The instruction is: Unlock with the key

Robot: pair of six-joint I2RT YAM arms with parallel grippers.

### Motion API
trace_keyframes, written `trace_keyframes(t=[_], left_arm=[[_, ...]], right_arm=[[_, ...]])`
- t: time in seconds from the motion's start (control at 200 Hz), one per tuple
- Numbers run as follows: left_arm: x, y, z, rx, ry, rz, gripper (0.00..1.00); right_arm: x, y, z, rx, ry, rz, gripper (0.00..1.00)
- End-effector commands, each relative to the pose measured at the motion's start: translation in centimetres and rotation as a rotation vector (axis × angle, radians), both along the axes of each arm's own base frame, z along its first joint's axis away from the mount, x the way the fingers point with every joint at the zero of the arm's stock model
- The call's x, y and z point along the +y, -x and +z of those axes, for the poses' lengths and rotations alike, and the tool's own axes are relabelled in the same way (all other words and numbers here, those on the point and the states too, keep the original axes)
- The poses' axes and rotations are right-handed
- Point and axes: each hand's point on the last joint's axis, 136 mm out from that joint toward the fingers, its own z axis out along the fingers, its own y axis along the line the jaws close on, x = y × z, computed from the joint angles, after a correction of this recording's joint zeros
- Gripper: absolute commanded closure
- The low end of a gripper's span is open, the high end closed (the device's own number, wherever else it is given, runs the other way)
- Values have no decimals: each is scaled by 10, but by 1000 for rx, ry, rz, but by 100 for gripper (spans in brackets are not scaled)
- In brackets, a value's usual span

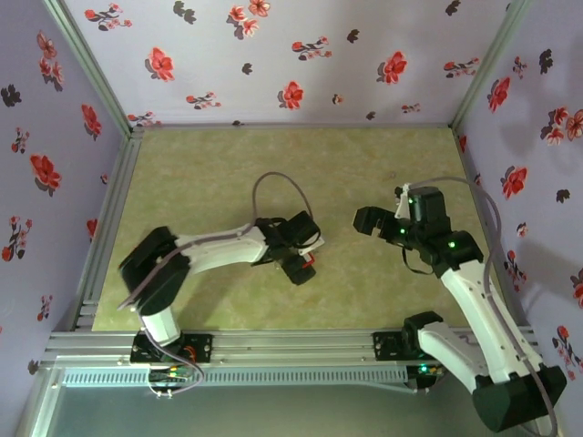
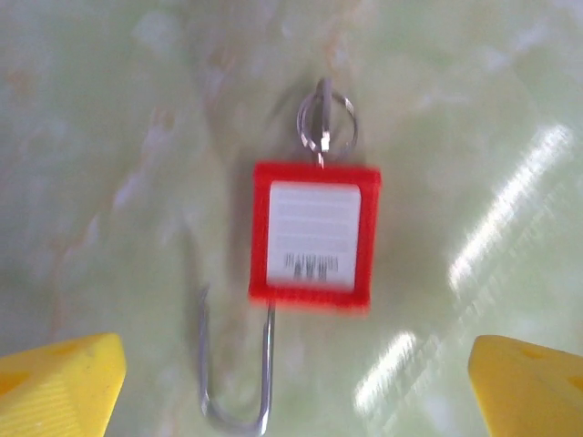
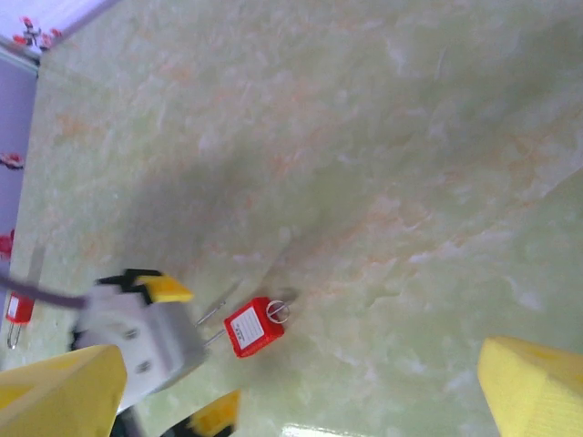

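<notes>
Top external view: the green marbled table [image 1: 228, 173] fills the floor of a booth with flowered walls [image 1: 273, 73]. The left arm [image 1: 219, 248] reaches from its base toward the middle of the table. The right arm [image 1: 474, 291] bends up from the near right corner, with its head facing left toward the other arm. The two heads are near each other but apart.

On the left wrist camera the left gripper [image 2: 291, 387] is spread wide. Its yellow fingertips [image 2: 59, 382] sit at the two lower corners and pinch nothing. The red padlock [image 2: 314, 235] lies flat on the table just ahead of the gap between them, white label facing up, touching neither finger.

From the right wrist camera the right gripper [image 3: 291, 391] is also spread wide and holds nothing. It is well back from the padlock, which lies just beside the left gripper.

The padlock's steel shackle [image 2: 237, 364] points toward the left gripper. One leg enters the red body; the other ends free beside it. At the far end of the body a key ring [image 2: 325, 123] stands out. A thin metal piece sits within it, too blurred to identify.
</notes>
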Motion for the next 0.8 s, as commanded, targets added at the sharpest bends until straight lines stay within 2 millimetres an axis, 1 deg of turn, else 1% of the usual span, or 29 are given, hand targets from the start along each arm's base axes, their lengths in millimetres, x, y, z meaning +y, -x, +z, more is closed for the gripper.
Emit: trace_keyframes(t=[0.0,0.02,0.09,0.15,0.205,0.255,0.305,0.315,0.385,0.46,0.52,0.56,0.61,0.705,0.795], left_arm=[[13,17,57,-24,130,4,0],[17,17,68,-37,152,14,0],[40,11,98,-52,245,146,0],[66,-1,126,-68,366,308,0],[92,-11,150,-83,512,468,0],[115,-16,170,-99,655,589,0],[129,-15,191,-119,796,651,0],[132,-15,192,-124,812,665,0],[152,-11,214,-168,923,721,0],[171,-7,226,-201,945,773,0],[179,-3,231,-214,919,779,0],[183,0,232,-220,892,781,0],[188,1,232,-228,858,790,0],[196,2,233,-247,824,810,0],[197,1,233,-256,833,816,0]], right_arm=[[11,3,-1,39,6,107,1],[14,2,-1,43,3,124,1],[28,1,-8,72,7,232,1],[41,2,-17,94,58,326,1],[62,8,-27,81,133,463,1],[86,16,-35,47,198,609,1],[106,24,-51,30,268,736,1],[110,25,-55,27,285,764,1],[124,28,-83,4,428,913,1],[136,33,-109,-19,549,1081,2],[143,37,-127,-42,624,1215,3],[147,39,-136,-61,659,1289,4],[153,36,-142,-85,696,1343,5],[162,28,-151,-130,723,1385,5],[168,23,-158,-170,762,1429,5]])
